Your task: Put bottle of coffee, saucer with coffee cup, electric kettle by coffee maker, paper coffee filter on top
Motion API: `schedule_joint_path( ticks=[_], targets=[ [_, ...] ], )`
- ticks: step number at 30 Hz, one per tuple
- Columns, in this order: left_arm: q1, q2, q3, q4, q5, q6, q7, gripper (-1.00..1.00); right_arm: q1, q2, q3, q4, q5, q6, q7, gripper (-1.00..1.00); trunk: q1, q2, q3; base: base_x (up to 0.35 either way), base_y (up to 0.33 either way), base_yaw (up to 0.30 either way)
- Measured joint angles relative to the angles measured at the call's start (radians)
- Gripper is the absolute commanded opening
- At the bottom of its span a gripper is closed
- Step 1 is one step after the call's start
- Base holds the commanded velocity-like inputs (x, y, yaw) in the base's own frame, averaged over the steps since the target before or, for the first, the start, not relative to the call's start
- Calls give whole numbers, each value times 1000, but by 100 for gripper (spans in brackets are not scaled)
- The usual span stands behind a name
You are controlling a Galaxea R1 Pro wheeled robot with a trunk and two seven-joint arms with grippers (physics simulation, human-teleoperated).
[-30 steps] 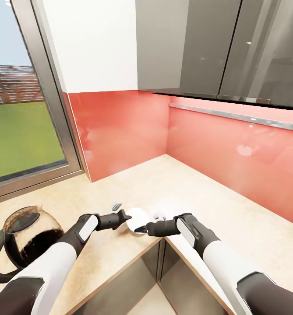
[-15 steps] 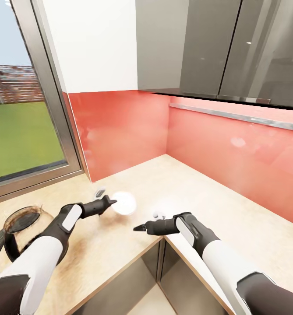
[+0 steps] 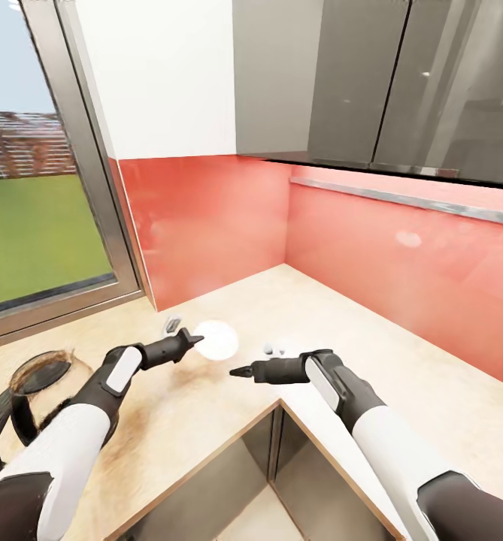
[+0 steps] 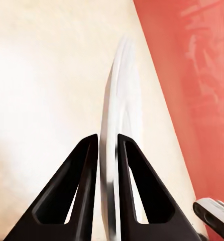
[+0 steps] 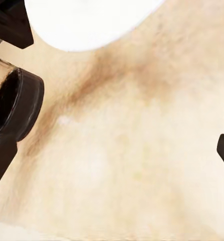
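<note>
1. Near the middle of the head view, the saucer (image 3: 216,339) is pinched on its edge by the left fingers (image 3: 188,342), above the table (image 3: 296,308).
2. Up close, the two black fingers (image 4: 87,170) squeeze the thin white rim (image 4: 114,125).
3. Right fingers (image 3: 240,371) sit lower and to the right, holding nothing; I cannot tell if they are open.
4. At the lower left stands the dark glass kettle (image 3: 37,391).
5. Behind is a red wall (image 3: 206,218).
</note>
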Motion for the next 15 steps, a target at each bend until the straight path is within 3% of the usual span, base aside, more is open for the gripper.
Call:
schedule_joint_path(
  ticks=[15],
  targets=[
    [9,1,0,-19,-1,1,0,-100,0,0,1,0,0,1,0,100,0,0,0,-302,-103,0]
  ],
)
